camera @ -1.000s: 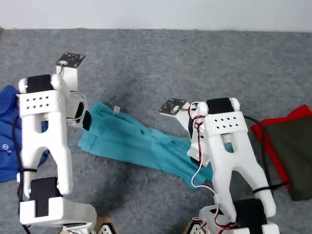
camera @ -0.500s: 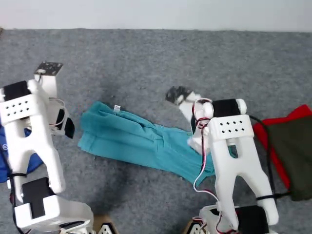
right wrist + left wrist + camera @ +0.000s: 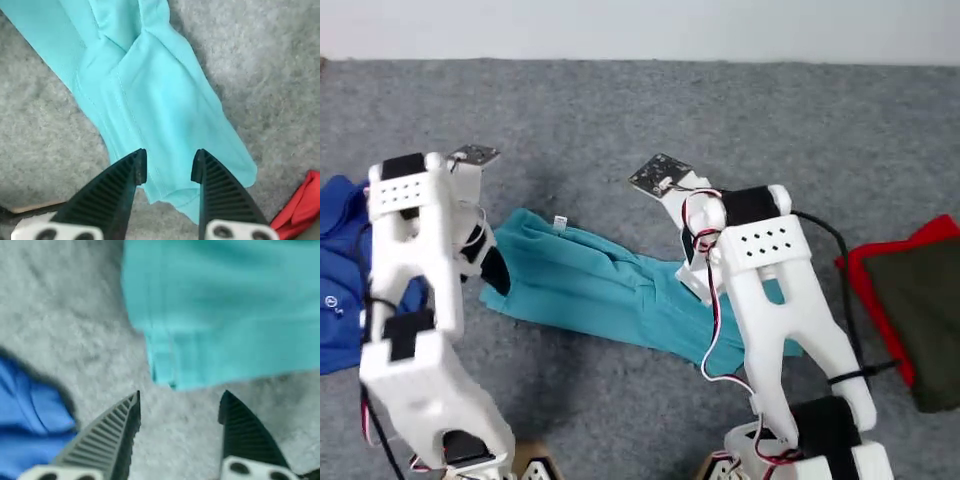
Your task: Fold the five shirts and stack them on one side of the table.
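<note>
Blue shirt [image 3: 335,270] is seen left of the teal shirt [image 3: 590,285], which is spread rumpled on the grey desk [image 3: 720,120]. Left pincer [image 3: 180,397] is held wide, empty, just off its hem. Right pincer [image 3: 170,155] is parted moderately, empty, above its other end. Olive shirt [image 3: 920,310] is laid on the red shirt [image 3: 880,265], well right of it.

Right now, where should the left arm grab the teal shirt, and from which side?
Likely best: take the teal shirt by the end corner nearest the left gripper, coming from the blue shirt side. That hemmed edge lies flat on the table, and the open fingers hang just short of it.
</note>
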Tool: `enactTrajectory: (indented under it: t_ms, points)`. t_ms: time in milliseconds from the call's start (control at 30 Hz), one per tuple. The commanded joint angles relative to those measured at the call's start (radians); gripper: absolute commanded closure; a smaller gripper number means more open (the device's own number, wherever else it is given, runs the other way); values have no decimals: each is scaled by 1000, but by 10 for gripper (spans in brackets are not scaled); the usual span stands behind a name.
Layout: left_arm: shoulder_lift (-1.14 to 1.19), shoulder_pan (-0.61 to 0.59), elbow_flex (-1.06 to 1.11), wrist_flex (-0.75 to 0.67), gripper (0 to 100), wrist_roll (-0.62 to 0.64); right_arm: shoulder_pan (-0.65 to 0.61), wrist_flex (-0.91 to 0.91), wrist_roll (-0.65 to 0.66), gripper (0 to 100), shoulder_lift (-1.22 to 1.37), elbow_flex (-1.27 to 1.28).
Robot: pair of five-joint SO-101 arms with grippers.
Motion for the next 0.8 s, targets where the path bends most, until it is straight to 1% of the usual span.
enactTrajectory:
  t_ms: [0,133,200,467,600,667,767]
  points:
    - [146,18,-252,48,747,-14,15,45,40,833,2,-48]
    - [282,34,-406,43,747,-15,15,74,94,833,2,-48]
    - [328,49,-433,43,746,-15,16,71,94,833,4,-48]
    - [414,178,-352,41,746,-15,33,53,87,833,4,-46]
    - [494,198,-364,38,758,-12,77,47,87,833,4,-48]
    - [523,193,-415,40,801,-12,111,48,87,833,4,-48]
    - [542,198,-467,43,916,-17,177,47,87,833,4,-48]
